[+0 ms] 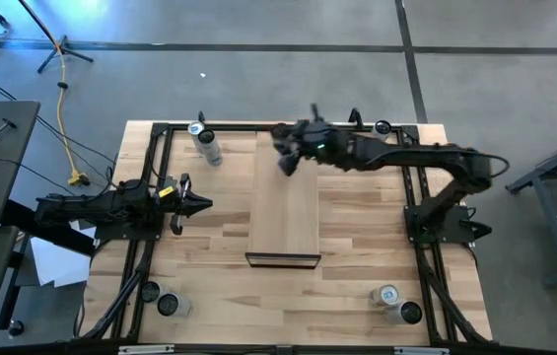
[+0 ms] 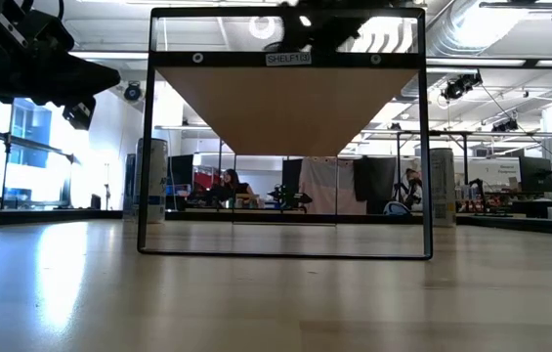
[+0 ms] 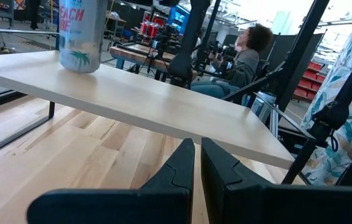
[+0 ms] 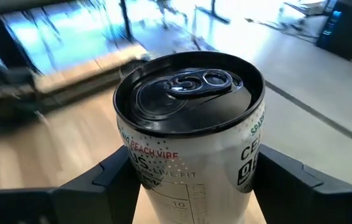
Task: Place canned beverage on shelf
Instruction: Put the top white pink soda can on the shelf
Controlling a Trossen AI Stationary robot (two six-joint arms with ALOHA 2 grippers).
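Observation:
The shelf [image 1: 284,212] is a pale, long board raised over the middle of the table; it also crosses the left wrist view [image 3: 151,99]. My right gripper [image 1: 286,161] reaches in from the right, over the shelf's far end, shut on a white canned beverage [image 4: 188,124] with a dark top. In the left wrist view the can [image 3: 79,34] stands upright with its base at the shelf top; whether it touches I cannot tell. My left gripper [image 1: 199,204] waits shut at the table's left, pointing level at the shelf's long side. My right gripper pinches the can's side wall [image 4: 139,177] between its two fingers [image 4: 110,180], below the rim, one finger on each side. The fingers come from the table's right side, slanting slightly down. The can stays upright, top up, over the shelf's far end.
Another can [image 1: 206,145] is on the table left of the shelf's far end. More cans stand at the near left [image 1: 170,304] and near right [image 1: 391,299]. Black frame rails [image 1: 150,237] run along both sides. A seated person [image 3: 244,56] shows beyond the table.

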